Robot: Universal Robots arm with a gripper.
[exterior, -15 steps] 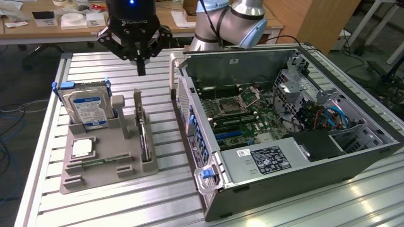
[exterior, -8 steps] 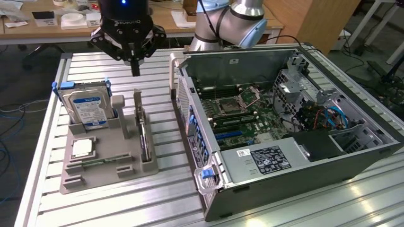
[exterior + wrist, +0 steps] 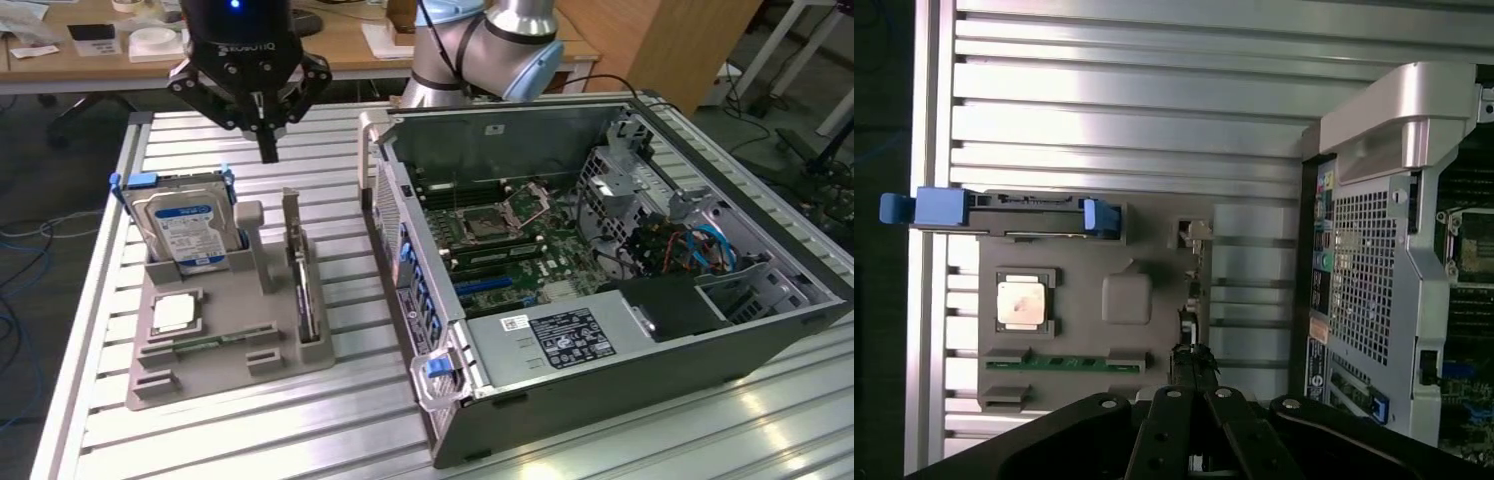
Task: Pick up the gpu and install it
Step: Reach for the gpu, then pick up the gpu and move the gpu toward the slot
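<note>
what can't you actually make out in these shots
- gpu: its flat faces. It stands on edge in the grey holder, so both views see it nearly edge-on.
- hard drive: the label text is too small to read in the exterior view.
- computer case: cut off by the wrist picture's edge.
- gripper: what it mounts to is cut off by the exterior view's top edge.

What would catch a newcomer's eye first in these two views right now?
The open computer case on the exterior view's right, its circuit board exposed, stands out most. Beside it on the table, a grey holder carries an upright hard drive, a square chip and the thin gpu standing on edge. The black gripper hangs shut and empty above that holder.
</note>
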